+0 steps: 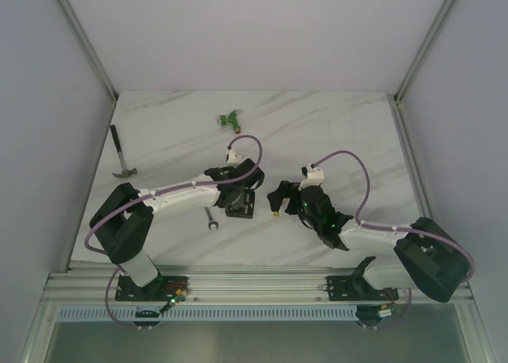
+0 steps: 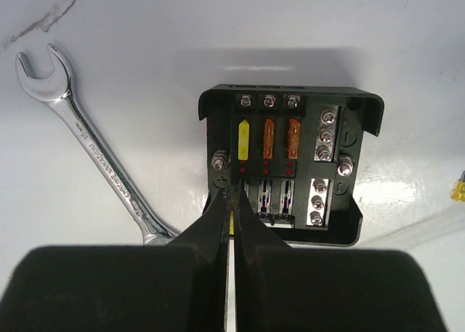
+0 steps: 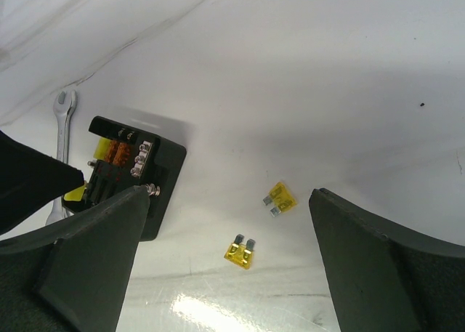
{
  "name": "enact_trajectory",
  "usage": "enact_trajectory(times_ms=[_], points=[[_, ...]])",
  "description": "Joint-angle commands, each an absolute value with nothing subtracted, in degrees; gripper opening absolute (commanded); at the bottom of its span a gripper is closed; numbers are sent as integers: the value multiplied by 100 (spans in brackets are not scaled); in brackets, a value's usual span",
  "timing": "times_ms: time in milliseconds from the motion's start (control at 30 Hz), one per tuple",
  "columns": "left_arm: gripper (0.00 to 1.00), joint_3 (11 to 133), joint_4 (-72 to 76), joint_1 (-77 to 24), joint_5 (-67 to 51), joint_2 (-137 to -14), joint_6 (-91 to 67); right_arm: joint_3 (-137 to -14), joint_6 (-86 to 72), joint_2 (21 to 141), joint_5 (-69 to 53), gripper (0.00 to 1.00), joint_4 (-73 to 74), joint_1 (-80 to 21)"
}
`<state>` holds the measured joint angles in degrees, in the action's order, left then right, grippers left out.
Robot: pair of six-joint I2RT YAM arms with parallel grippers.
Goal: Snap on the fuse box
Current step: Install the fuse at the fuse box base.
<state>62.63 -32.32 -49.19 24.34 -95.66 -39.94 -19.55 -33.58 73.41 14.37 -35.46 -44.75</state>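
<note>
The fuse box point(image 2: 334, 132) is a black square box, open at the top, with one yellow and two orange fuses in its upper row; no lid shows. It lies at mid-table point(image 1: 240, 210) and also shows in the right wrist view point(image 3: 163, 165). My left gripper point(image 2: 232, 192) is shut on a thin yellow fuse point(image 2: 230, 227), its tips at the box's lower left slot. My right gripper point(image 3: 229, 194) is open and empty, just right of the box, over two loose yellow fuses point(image 3: 280, 197) point(image 3: 242, 252).
A silver wrench point(image 2: 80, 136) lies just left of the box. A hammer point(image 1: 121, 160) lies at the table's left edge. A green connector point(image 1: 231, 119) lies at the back. Two loose fuses show right of the box.
</note>
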Motion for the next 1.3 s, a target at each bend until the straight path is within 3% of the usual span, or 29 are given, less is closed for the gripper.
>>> enact_trajectory(times_ms=[0,1267], points=[[0,6406,-3191,-4930,2678,-9627,-3900,-1925,-3311,7352,1525,100,-3753,-4503],[0,6126,-3054,-4935,2421,-9576,-3650,-2013,-3316,7486,1389,100,-3727,-4501]])
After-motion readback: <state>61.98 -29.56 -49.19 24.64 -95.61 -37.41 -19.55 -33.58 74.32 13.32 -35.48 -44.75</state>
